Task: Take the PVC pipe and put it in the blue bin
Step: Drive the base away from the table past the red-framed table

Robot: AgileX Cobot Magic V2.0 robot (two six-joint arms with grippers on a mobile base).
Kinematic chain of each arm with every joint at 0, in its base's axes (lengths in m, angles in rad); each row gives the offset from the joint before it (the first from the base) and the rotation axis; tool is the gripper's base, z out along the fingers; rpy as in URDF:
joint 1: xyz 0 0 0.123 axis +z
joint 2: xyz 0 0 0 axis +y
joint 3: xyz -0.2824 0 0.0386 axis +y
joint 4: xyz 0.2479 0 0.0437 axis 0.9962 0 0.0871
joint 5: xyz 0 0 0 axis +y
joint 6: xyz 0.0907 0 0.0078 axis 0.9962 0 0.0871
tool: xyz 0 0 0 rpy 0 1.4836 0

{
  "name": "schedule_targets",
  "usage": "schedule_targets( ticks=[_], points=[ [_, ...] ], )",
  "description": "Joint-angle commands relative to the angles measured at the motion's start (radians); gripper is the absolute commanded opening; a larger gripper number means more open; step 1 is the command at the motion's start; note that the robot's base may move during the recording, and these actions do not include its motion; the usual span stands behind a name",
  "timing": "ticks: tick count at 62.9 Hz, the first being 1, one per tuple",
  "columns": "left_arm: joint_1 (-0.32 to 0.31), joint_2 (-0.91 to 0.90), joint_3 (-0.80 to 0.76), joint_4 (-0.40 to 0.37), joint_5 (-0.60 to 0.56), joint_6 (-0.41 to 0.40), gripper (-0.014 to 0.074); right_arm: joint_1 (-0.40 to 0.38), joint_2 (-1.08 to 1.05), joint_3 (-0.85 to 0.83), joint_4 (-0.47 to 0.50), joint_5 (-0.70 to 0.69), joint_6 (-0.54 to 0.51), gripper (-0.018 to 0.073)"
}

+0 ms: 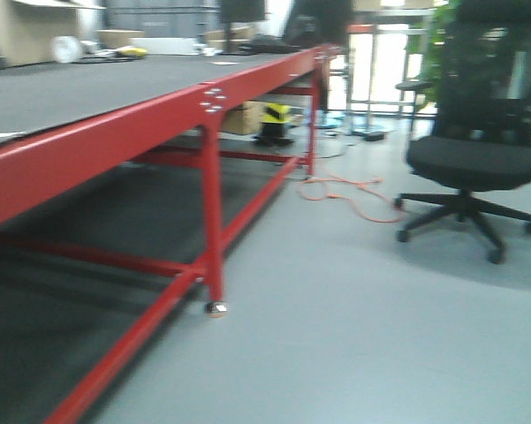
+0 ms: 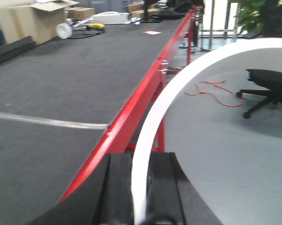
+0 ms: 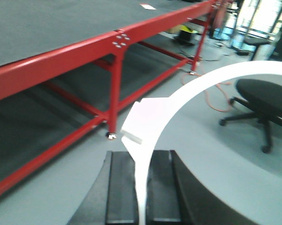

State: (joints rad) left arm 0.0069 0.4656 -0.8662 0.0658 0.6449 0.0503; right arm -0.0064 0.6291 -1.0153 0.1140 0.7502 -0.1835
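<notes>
Left wrist view, white, curved PVC pipe [image 2: 154, 117]

A white curved band [image 2: 152, 122] is rising from between the black fingers [image 2: 119, 187] of the left gripper [image 2: 141, 161] at bottom centre, arcing toward the upper right. A red-framed table [image 2: 131, 112] is stretching along the left side, and a black office chair [image 2: 267, 82] is standing on the grey floor [image 2: 216, 154] at the right edge.

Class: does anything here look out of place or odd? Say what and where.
A thin orange cable lies in loose loops on the grey floor between the red metal table frame and the black office chair; possibly a trip hazard.
</notes>
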Motion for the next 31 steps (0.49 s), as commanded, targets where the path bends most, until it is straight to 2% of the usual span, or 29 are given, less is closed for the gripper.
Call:
schedule_targets(
  ticks=[1, 31],
  points=[
    [-0.003, -0.003, -0.002, -0.006, -0.034, -0.008, -0.0111, 0.000, -0.004, -0.007, -0.010, -0.018, -0.004, -0.0168],
    [-0.003, -0.003, -0.002, -0.006, -0.034, -0.008, -0.0111, 0.000, -0.004, -0.007, -0.010, -0.018, -0.004, -0.0168]
  ],
)
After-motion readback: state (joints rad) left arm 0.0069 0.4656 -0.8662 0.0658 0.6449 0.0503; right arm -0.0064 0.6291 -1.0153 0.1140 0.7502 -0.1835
